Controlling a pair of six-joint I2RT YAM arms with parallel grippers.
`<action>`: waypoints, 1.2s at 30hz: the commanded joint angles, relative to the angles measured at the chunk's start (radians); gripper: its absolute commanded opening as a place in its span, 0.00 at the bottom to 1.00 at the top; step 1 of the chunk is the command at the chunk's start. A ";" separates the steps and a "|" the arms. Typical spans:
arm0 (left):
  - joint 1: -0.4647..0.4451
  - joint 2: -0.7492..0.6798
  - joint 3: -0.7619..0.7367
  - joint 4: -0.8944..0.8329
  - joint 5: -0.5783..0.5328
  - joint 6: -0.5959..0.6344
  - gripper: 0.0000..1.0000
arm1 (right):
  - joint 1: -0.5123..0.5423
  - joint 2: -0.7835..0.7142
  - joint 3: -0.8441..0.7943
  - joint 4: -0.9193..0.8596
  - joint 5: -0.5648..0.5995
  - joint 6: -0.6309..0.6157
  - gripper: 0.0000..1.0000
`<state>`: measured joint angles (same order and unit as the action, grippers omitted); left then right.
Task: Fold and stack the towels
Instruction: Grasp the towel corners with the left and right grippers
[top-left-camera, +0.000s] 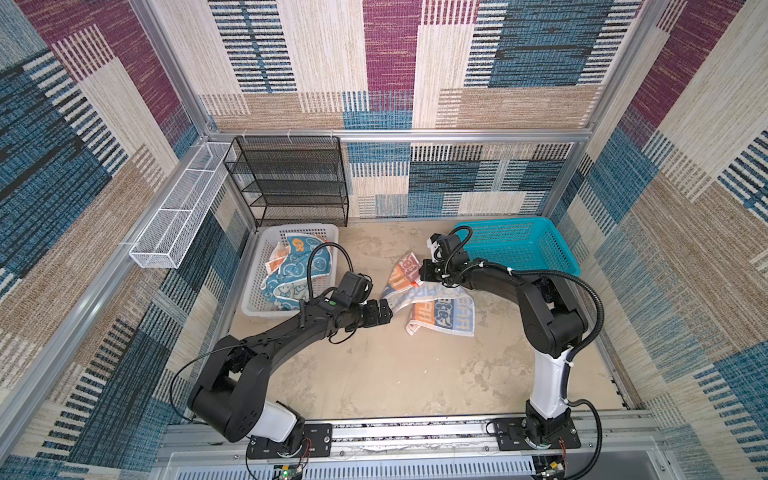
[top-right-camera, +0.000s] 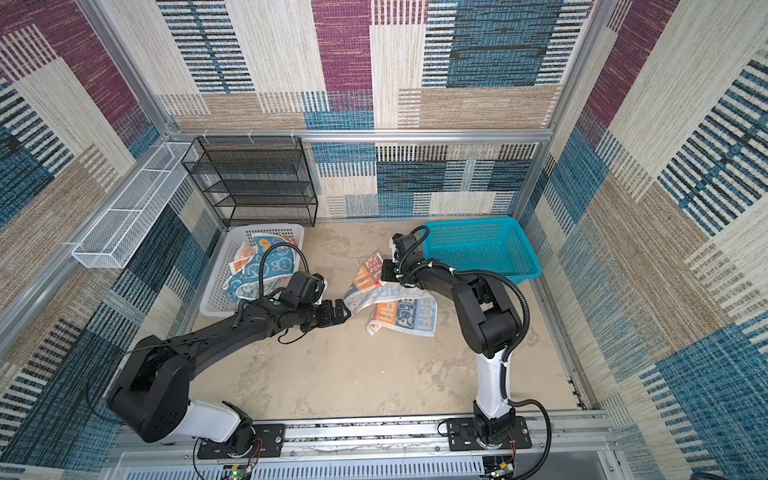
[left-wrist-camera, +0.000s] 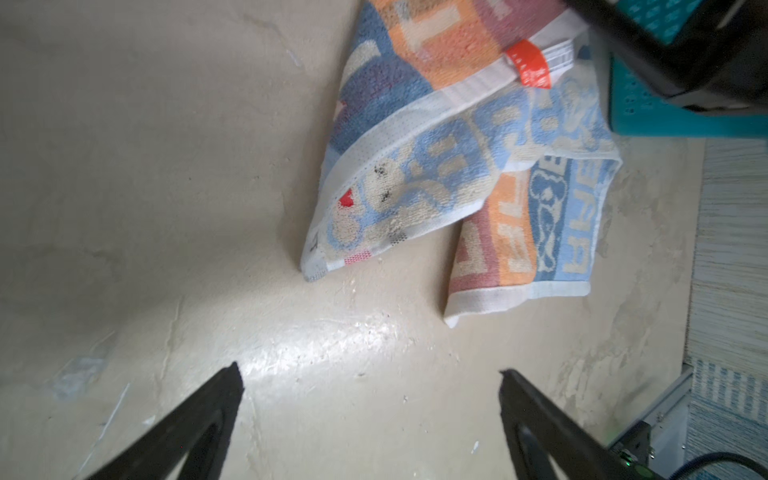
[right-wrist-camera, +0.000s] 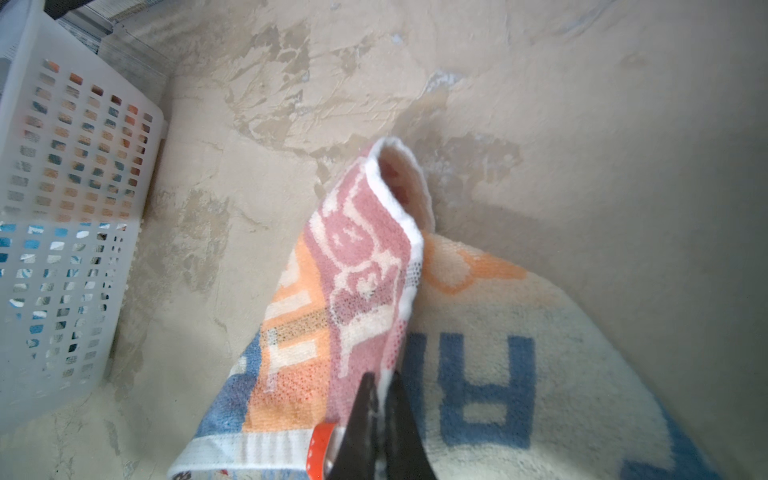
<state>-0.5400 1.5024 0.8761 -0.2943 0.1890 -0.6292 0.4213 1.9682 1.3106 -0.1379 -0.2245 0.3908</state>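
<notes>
One of the towels, blue, orange and red blocks with white letters (top-left-camera: 432, 305) (top-right-camera: 397, 309), lies crumpled in the middle of the table. My right gripper (right-wrist-camera: 382, 376) (top-left-camera: 424, 271) is shut on its white hem next to an orange tag (right-wrist-camera: 318, 449), and that edge is lifted. My left gripper (left-wrist-camera: 370, 368) (top-left-camera: 384, 314) is open and holds nothing. It hovers over bare table just short of the towel's near corner (left-wrist-camera: 316, 266). A teal towel with rabbits (top-left-camera: 291, 274) and an orange towel (top-left-camera: 275, 261) lie bunched in the white basket (top-left-camera: 253, 307).
A teal basket (top-left-camera: 519, 245) stands at the back right, right behind my right arm. A black mesh shelf (top-left-camera: 291, 183) stands against the back wall and a white wire tray (top-left-camera: 178, 216) hangs on the left wall.
</notes>
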 joint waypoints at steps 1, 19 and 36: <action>-0.009 0.059 0.024 0.040 -0.017 0.068 0.98 | -0.004 -0.024 -0.001 0.012 -0.001 -0.013 0.03; -0.029 0.245 0.097 0.120 -0.160 0.144 0.62 | -0.009 -0.067 -0.036 0.020 -0.023 -0.040 0.02; -0.053 0.252 0.100 0.075 -0.198 0.176 0.00 | -0.012 -0.085 0.010 -0.008 -0.020 -0.051 0.00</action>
<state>-0.5922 1.7786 0.9680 -0.1249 0.0235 -0.4889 0.4126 1.9038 1.2999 -0.1448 -0.2436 0.3500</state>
